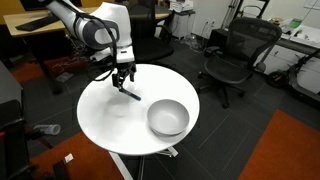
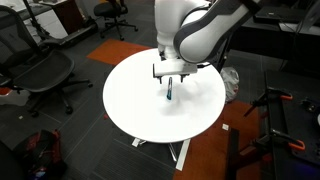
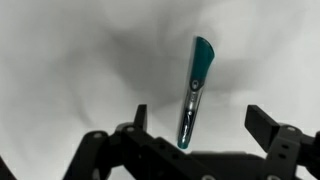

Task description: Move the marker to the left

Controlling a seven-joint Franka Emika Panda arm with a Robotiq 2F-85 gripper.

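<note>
The marker (image 3: 194, 88) is a thin dark pen with a teal end, lying on the round white table (image 1: 100, 125). In the wrist view its lower end lies between my two fingers, touching neither. My gripper (image 3: 200, 125) is open and hovers just above the marker. In both exterior views the gripper (image 1: 122, 79) (image 2: 170, 77) points down at the table, with the marker (image 1: 131, 94) (image 2: 170, 92) right below it. The table also shows in an exterior view (image 2: 130, 105).
A white bowl (image 1: 168, 117) stands on the table near its edge, a short way from the marker. Black office chairs (image 1: 238, 55) (image 2: 45, 75) stand around the table. A desk (image 1: 40, 30) is behind the arm.
</note>
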